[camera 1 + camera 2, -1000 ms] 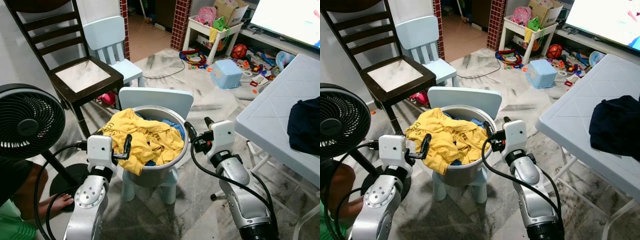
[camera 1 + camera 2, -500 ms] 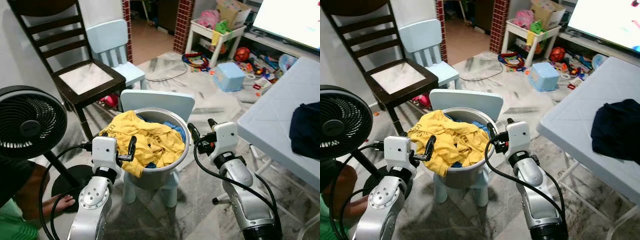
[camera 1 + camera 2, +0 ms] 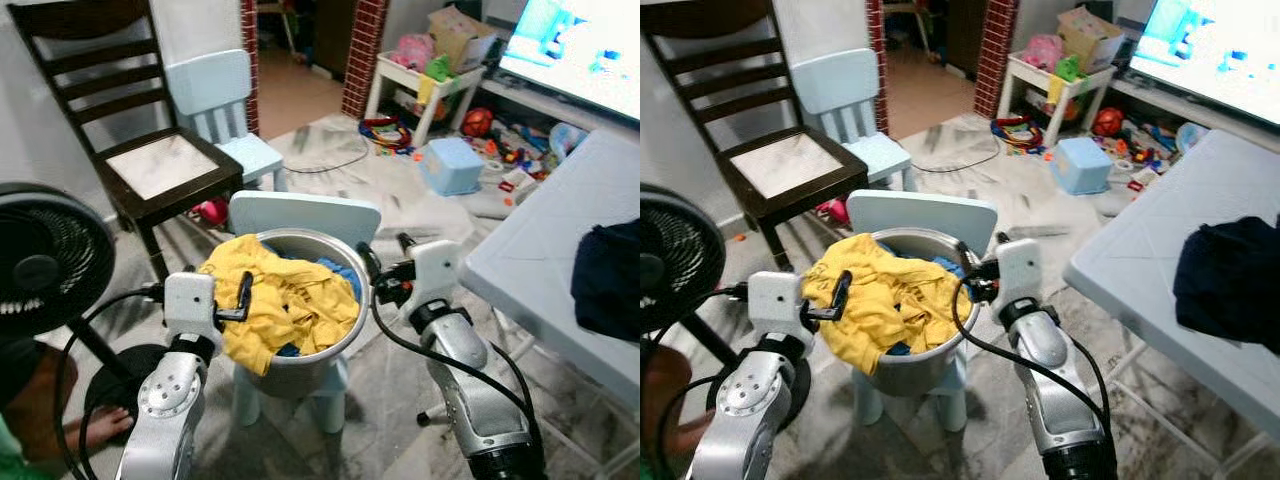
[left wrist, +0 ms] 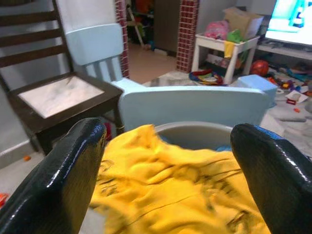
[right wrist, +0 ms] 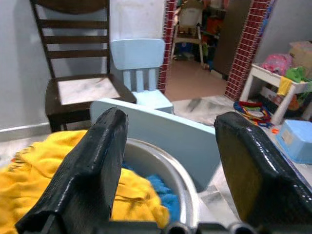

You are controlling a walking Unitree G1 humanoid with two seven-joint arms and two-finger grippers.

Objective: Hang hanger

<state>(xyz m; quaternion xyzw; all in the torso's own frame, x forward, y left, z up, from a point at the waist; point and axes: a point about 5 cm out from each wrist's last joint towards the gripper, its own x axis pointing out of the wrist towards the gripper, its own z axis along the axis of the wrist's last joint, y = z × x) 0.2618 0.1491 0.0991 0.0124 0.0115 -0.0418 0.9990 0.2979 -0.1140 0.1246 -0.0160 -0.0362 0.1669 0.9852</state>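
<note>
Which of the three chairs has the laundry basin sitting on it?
The nearest light blue child's chair, holding the grey basin; the dark wooden chair and farther blue chair hold nothing.

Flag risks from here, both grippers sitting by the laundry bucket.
1. The bucket sits on a small blue chair; a nudge from the right gripper at its rim could tip it.
2. The yellow garment drapes over the rim near the left gripper and may snag.
</note>
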